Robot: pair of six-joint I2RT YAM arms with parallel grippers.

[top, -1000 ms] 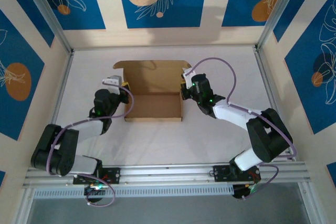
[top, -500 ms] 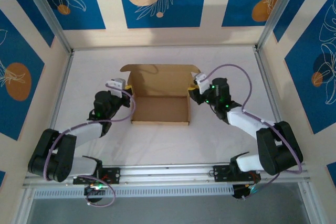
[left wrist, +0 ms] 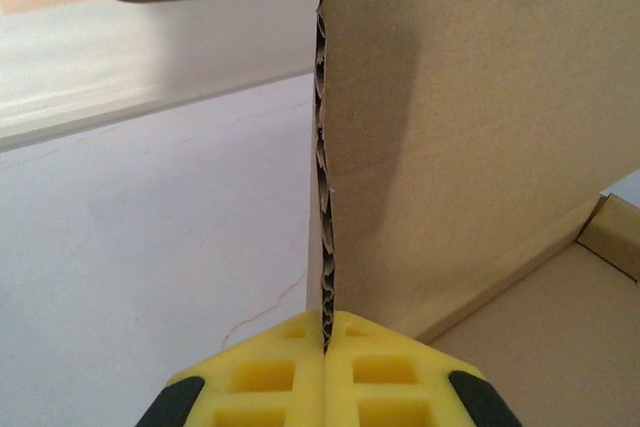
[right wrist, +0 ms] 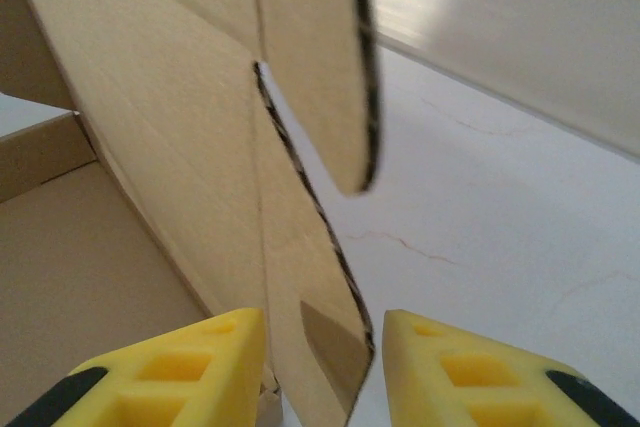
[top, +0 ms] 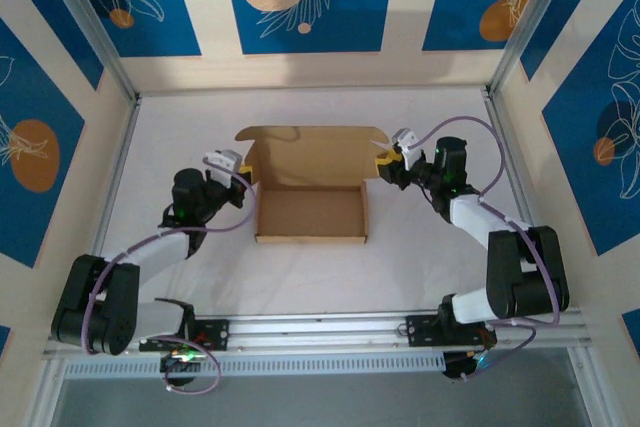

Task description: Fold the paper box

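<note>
Left wrist view: the left gripper [left wrist: 323, 335] is clamped on the raw edge of the paper box [left wrist: 470, 127], whose upright side wall rises straight ahead of its pads [left wrist: 270, 379]. In the right wrist view, the right gripper [right wrist: 325, 337] stands parted, the opposite wall between its pads but not pinched. Farther out, the back flap [top: 310, 155] stands up from the box, which sits on the table [top: 300, 272] between both grippers. With only one side gripped, a tug from the left could skew the box, or the loose wall might sag outward.
</note>
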